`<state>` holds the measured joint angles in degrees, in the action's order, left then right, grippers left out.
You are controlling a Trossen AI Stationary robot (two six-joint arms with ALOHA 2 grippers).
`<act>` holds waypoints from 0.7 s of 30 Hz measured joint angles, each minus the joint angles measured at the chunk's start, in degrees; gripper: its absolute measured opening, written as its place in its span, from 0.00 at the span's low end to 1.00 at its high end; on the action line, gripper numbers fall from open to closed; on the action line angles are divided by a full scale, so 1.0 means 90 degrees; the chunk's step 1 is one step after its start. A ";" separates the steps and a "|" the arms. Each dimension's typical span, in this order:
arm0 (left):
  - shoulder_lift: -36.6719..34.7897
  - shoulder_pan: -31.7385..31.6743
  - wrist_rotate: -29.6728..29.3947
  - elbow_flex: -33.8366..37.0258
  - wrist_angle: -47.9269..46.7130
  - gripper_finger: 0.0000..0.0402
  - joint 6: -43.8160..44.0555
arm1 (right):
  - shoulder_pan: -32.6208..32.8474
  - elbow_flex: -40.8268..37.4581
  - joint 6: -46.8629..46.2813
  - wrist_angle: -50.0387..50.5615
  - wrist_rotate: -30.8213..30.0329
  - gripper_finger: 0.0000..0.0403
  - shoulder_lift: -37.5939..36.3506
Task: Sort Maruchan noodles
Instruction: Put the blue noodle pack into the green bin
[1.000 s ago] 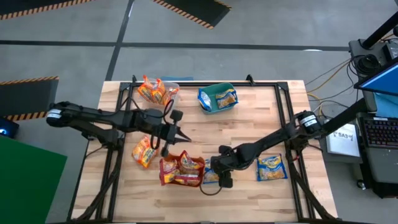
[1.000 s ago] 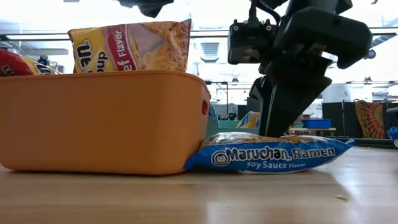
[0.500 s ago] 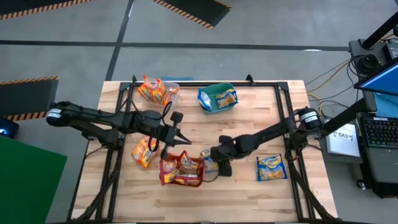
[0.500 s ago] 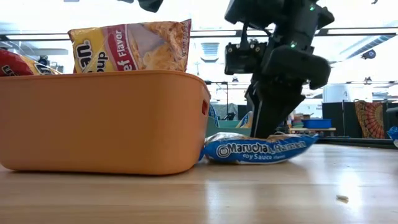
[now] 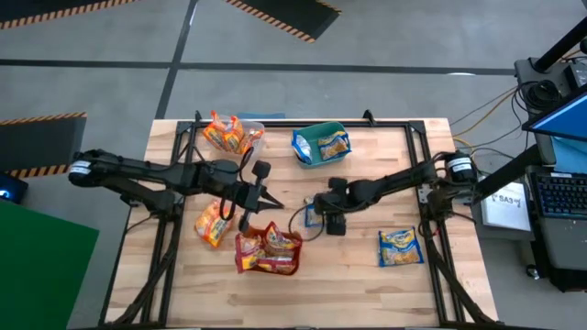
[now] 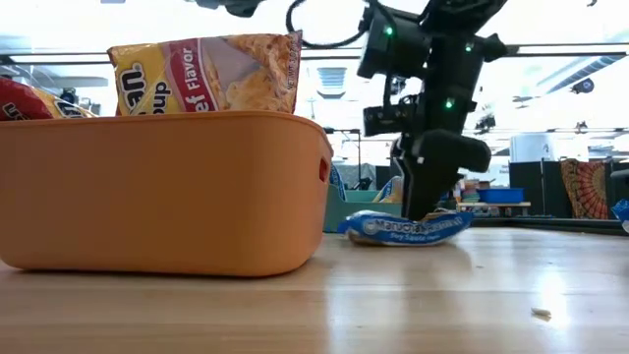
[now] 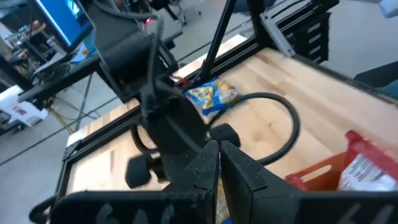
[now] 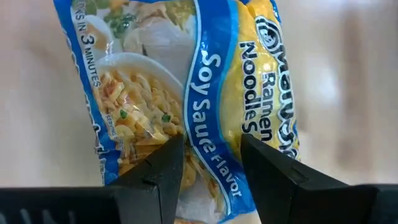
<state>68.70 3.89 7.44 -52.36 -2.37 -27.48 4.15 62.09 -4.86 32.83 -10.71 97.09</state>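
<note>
Right fingers (image 8: 168, 171): pinching the blue soy sauce packet (image 8: 193, 99), one dark finger on each side of its blue band.
Right gripper (image 5: 323, 218): near the middle of the worktop (image 5: 367, 284), reaching in from the right edge; in the low view (image 6: 425, 202) it comes down onto the packet from above.
Blue soy sauce packet: at the worktop's middle (image 5: 314, 216), just right of the orange tub; in the low view (image 6: 408, 229) its underside looks close to or on the wood, and I cannot tell which.
Left fingers (image 7: 208, 165): pressed together, holding nothing.
Left gripper (image 5: 272, 203): above the orange tub's far edge, near the right gripper.
Orange tub (image 5: 266, 266): front centre, holding dark red packets (image 5: 268, 246); one stands above the rim in the low view (image 6: 211, 71).
Teal tub (image 5: 323, 139): far centre, with blue packets in it.
Clear tub (image 5: 246, 130): far left, with orange packets (image 5: 225, 134).
Loose orange packet (image 5: 212, 223): left of the orange tub.
Loose blue packet (image 5: 400, 246): near the right edge, well apart from the gripper.
</note>
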 joint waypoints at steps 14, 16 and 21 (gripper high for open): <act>0.1374 -0.1150 0.0006 -0.0330 0.1040 0.00 -0.0158 | -0.1117 -0.0399 0.0979 -0.0422 0.0812 0.38 -0.2061; 0.1594 -0.1293 0.0045 -0.0495 0.1071 0.00 -0.0006 | -0.1230 -0.0802 0.0785 -0.1002 0.1029 0.38 -0.2402; 0.2042 -0.1377 0.0121 -0.0549 0.0892 0.00 0.0211 | -0.1223 -0.2094 0.0029 -0.2717 0.1080 0.38 -0.3165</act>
<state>87.08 -8.50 8.54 -57.30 5.66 -25.58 -6.86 43.24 -4.60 8.38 -0.99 68.60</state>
